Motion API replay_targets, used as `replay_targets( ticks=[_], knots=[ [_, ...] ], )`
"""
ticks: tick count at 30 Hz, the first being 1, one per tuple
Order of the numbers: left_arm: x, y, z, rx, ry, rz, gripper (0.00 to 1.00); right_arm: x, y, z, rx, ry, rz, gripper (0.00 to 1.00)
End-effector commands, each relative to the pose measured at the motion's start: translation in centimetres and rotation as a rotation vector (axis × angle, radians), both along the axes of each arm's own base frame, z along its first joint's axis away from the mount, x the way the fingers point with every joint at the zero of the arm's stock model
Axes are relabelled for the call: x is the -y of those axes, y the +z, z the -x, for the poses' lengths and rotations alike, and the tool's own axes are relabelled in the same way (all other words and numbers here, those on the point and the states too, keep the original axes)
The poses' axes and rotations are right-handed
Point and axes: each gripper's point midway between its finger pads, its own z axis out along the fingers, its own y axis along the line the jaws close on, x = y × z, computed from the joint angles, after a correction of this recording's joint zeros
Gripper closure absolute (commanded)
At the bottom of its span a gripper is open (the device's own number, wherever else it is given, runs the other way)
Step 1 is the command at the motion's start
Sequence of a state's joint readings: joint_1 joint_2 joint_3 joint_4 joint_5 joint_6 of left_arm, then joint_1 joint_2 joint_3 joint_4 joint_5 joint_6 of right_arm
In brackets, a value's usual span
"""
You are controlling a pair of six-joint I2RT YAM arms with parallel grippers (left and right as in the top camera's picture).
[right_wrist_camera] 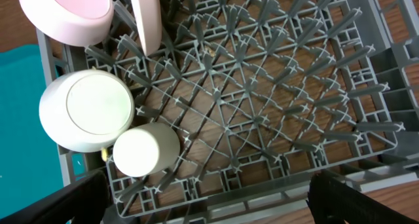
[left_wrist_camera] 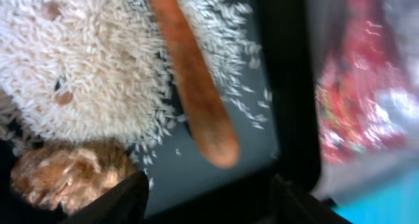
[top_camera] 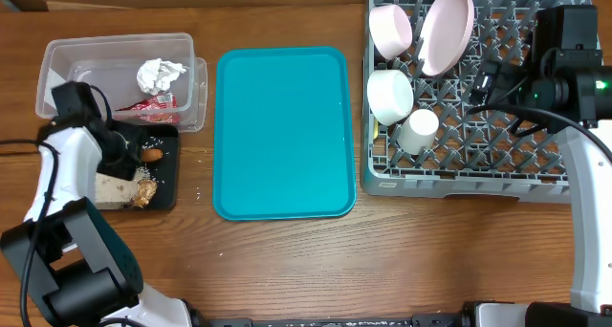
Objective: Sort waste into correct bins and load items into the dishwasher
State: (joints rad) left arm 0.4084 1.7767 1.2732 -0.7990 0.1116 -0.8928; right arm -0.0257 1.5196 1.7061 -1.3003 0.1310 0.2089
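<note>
My left gripper (left_wrist_camera: 209,207) hangs low over the black tray (left_wrist_camera: 288,86). Its jaws are partly apart and hold nothing. Right under it lie the orange stick (left_wrist_camera: 193,73), a heap of white rice (left_wrist_camera: 85,60) and the brown clump (left_wrist_camera: 65,175). The stick touches the rice. The clear tub (top_camera: 57,69) sits just beside that tray and holds the white napkin (top_camera: 158,75) and the red wrapper (top_camera: 153,103). My right gripper (right_wrist_camera: 209,204) floats over the grey dish rack (top_camera: 516,126), jaws wide and empty. The rack holds the plate (top_camera: 447,29) on its edge, two bowls (top_camera: 389,96) and the cup (top_camera: 418,131). The teal tray (top_camera: 282,131) lies between the rack and the bins.
</note>
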Motion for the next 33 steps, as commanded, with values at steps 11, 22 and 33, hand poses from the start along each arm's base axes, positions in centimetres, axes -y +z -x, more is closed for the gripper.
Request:
replay_targets(
  ticks=[11, 22, 33],
  knots=[
    [5.0, 13.0, 2.0, 0.016, -0.480, -0.183, 0.35, -1.2, 7.7, 2.1, 0.237, 0.059, 0.016, 0.00],
    [12.3, 23.6, -0.7, 0.431, -0.917, -0.422, 0.00, -1.2, 18.1, 8.9, 0.593, 0.092, 0.063, 0.00],
    [12.2, 22.7, -1.8, 0.421, -0.920, -0.415, 0.00, -1.0, 20.3, 18.6, 0.717, 0.082, 0.072, 0.00]
  ],
)
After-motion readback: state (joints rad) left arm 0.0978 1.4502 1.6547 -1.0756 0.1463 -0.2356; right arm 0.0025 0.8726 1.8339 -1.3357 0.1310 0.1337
